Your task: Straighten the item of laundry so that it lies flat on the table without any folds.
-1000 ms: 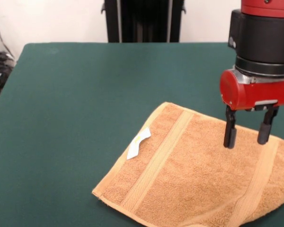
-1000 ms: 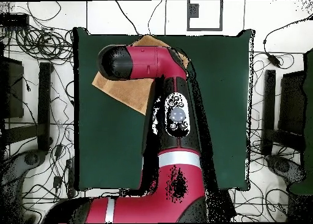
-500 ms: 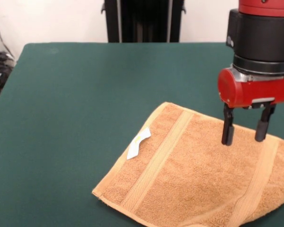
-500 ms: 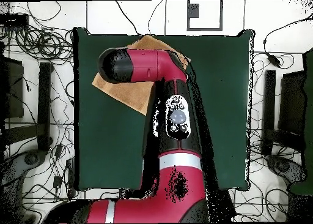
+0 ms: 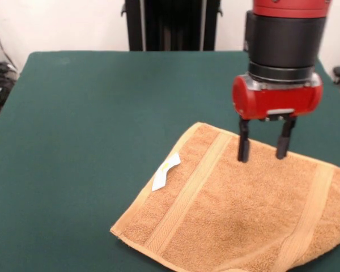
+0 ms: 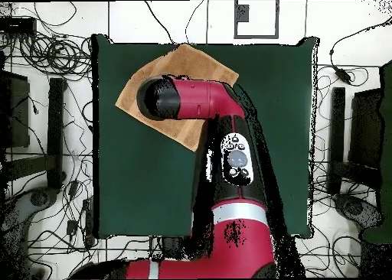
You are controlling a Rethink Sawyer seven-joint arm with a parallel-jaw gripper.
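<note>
The golden-tan towel (image 5: pixel 238 209) lies spread on the near right part of the green table (image 5: pixel 102 113) in the front view, turned at an angle so one corner points toward the near edge. Two flat woven bands run across it, and a small white tag (image 5: pixel 165 171) sticks out from its left hem onto the cloth. Its right side runs out of the picture. The gripper (image 5: pixel 263 144) hangs above the towel's middle, between the bands, its two dark fingers (image 5: pixel 243 148) pointing straight down with a clear gap between them and nothing held. From overhead, the red arm (image 6: pixel 230 154) covers the middle of the towel (image 6: pixel 195 63), which sits by the table's (image 6: pixel 283 139) far edge.
</note>
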